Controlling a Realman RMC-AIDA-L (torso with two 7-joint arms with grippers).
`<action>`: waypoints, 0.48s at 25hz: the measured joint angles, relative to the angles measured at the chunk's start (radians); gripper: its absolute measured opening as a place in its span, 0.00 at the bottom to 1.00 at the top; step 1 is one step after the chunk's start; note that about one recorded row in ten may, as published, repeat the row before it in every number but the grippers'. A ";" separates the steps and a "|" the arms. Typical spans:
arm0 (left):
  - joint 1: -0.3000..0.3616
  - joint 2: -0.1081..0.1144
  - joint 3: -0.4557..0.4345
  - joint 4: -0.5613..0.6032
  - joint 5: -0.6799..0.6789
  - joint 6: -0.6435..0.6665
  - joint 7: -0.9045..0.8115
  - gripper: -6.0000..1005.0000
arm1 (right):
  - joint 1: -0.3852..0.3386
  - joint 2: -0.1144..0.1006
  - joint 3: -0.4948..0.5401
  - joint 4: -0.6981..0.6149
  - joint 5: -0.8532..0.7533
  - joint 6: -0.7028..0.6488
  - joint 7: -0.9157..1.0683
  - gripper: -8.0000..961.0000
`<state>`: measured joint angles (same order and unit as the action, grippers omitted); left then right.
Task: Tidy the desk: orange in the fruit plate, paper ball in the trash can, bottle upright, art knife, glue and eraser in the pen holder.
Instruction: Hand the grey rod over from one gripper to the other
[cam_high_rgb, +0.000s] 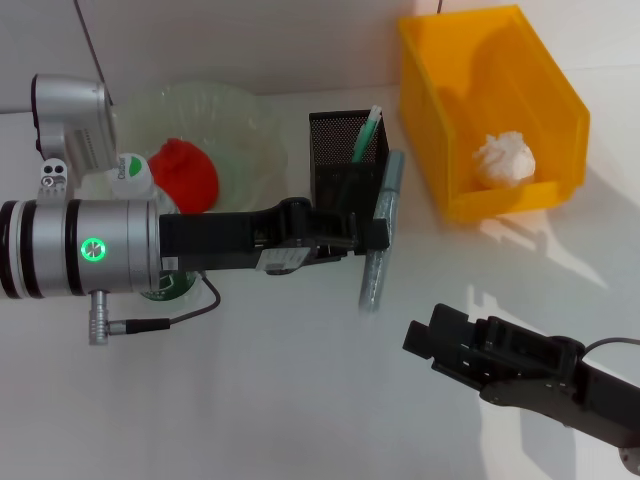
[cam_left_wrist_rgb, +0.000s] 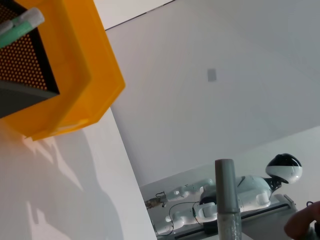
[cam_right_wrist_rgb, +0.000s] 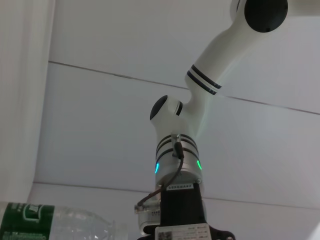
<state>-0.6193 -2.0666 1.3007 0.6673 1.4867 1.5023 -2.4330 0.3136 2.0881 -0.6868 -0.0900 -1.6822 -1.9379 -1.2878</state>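
Note:
My left gripper (cam_high_rgb: 372, 236) is shut on the grey art knife (cam_high_rgb: 383, 212) and holds it level just right of the black mesh pen holder (cam_high_rgb: 338, 172). A green-capped stick (cam_high_rgb: 367, 132) stands in the holder. The knife's end shows in the left wrist view (cam_left_wrist_rgb: 226, 200), with the holder (cam_left_wrist_rgb: 22, 65) beside it. The orange (cam_high_rgb: 186, 172) lies in the pale fruit plate (cam_high_rgb: 255, 125). The paper ball (cam_high_rgb: 505, 158) lies in the yellow trash can (cam_high_rgb: 430, 110). The bottle (cam_high_rgb: 132, 172) stands upright behind my left arm and shows in the right wrist view (cam_right_wrist_rgb: 55, 220). My right gripper (cam_high_rgb: 428, 340) is in the air at the front right. No eraser shows.
The yellow trash can (cam_left_wrist_rgb: 90, 75) stands close to the right of the pen holder. My left arm (cam_high_rgb: 90, 248) stretches across the table's left half in front of the plate and bottle. A cable (cam_high_rgb: 175, 318) hangs from it.

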 joint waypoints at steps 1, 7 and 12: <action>0.003 0.000 0.000 -0.003 0.001 -0.004 -0.004 0.13 | 0.001 0.001 0.001 0.002 0.000 -0.005 0.000 0.50; 0.016 0.000 0.004 -0.006 0.001 -0.003 -0.015 0.13 | 0.001 0.003 0.007 0.049 0.000 0.020 -0.017 0.60; 0.023 -0.001 0.001 0.006 -0.004 0.001 -0.016 0.13 | -0.005 -0.001 0.031 0.045 0.000 0.064 -0.081 0.73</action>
<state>-0.5962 -2.0672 1.3014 0.6731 1.4825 1.5035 -2.4485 0.3085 2.0866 -0.6557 -0.0446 -1.6826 -1.8743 -1.3686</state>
